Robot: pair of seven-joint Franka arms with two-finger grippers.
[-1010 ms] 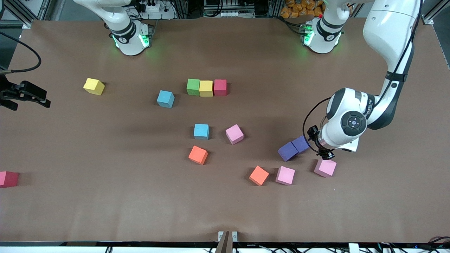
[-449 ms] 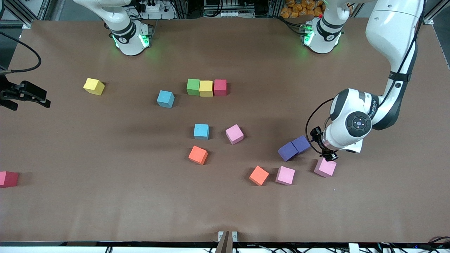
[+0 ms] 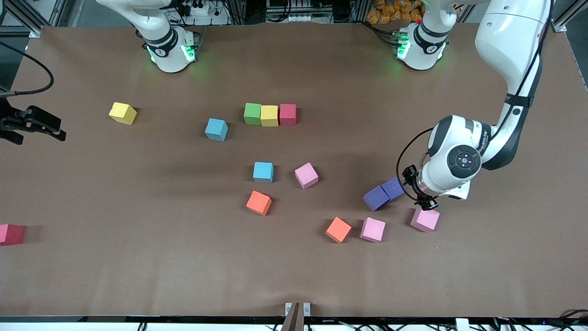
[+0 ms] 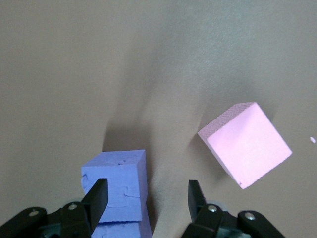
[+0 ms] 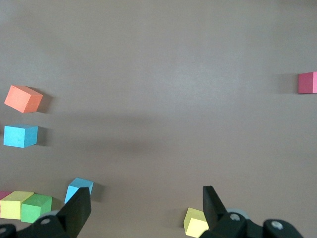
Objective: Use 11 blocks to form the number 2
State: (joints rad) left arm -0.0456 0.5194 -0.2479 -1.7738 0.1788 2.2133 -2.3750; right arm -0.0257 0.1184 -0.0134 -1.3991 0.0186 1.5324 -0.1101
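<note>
Green (image 3: pixel 252 113), yellow (image 3: pixel 269 115) and red (image 3: pixel 288 114) blocks sit edge to edge in a row. Two purple blocks (image 3: pixel 376 197) touch each other, with a pink block (image 3: pixel 425 219) close by. My left gripper (image 3: pixel 419 195) hangs low between the purple pair and that pink block. In the left wrist view the left gripper (image 4: pixel 147 191) is open, one fingertip (image 4: pixel 99 191) over a purple block (image 4: pixel 116 186), the pink block (image 4: pixel 245 144) apart. My right gripper (image 3: pixel 57 133) waits open at the right arm's end of the table.
Scattered singly are two light blue blocks (image 3: pixel 216 129) (image 3: pixel 263 172), two pink ones (image 3: pixel 306 175) (image 3: pixel 372 229), two orange ones (image 3: pixel 258 202) (image 3: pixel 338 229), a yellow one (image 3: pixel 122 112) and a red one (image 3: pixel 10 234) at the table edge.
The left wrist swayed slightly toward its own end of the table and came back. No block has moved, and the right arm has stayed still.
</note>
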